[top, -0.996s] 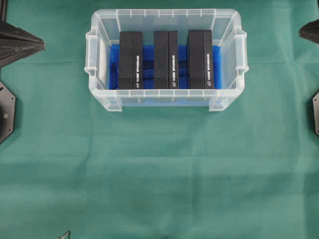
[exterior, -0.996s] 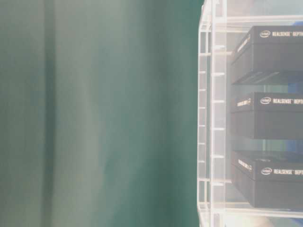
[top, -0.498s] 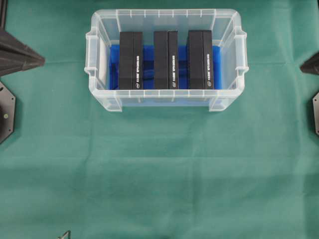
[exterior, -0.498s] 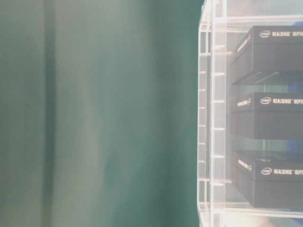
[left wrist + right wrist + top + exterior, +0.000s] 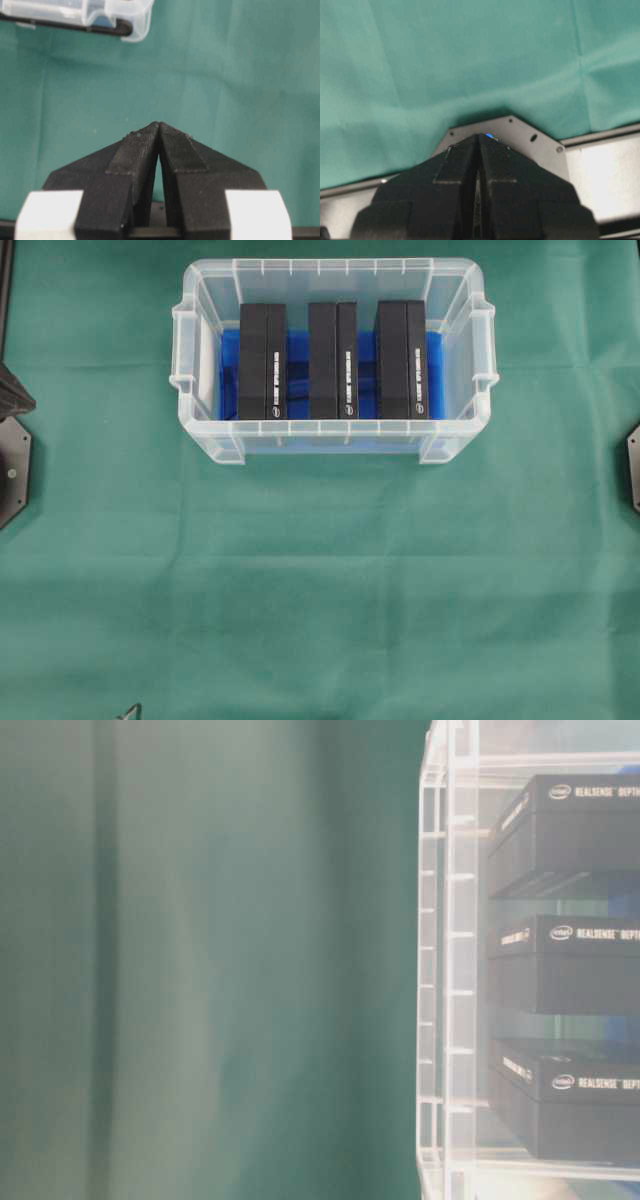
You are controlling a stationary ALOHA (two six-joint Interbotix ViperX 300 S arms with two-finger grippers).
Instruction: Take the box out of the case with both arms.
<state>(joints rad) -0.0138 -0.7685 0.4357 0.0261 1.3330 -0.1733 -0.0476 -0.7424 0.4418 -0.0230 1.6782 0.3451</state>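
The case (image 5: pixel 330 265), a clear plastic bin with a blue liner (image 5: pixel 297 375), stands at the back middle of the green cloth. Three black boxes stand on edge in it: left (image 5: pixel 263 360), middle (image 5: pixel 333 360), right (image 5: pixel 401 358). The table-level view shows them through the case wall (image 5: pixel 447 970), with white lettering on each box (image 5: pixel 565 965). My left gripper (image 5: pixel 158 125) is shut and empty over bare cloth, well short of the case corner (image 5: pixel 127 22); only its tip (image 5: pixel 28 400) shows at the overhead view's left edge. My right gripper (image 5: pixel 479 136) is shut and empty, out of the overhead view.
Dark base plates sit at the left edge (image 5: pixel 12 465) and the right edge (image 5: pixel 634 465) of the cloth. The right gripper hangs over a grey mounting plate (image 5: pixel 530 135) at the cloth's border. A small metal object (image 5: pixel 130 710) pokes in at the front left.
Both grippers have drawn back outward from the case. The left one slid down to the left edge; the right one left the overhead view. The case and boxes have not moved.
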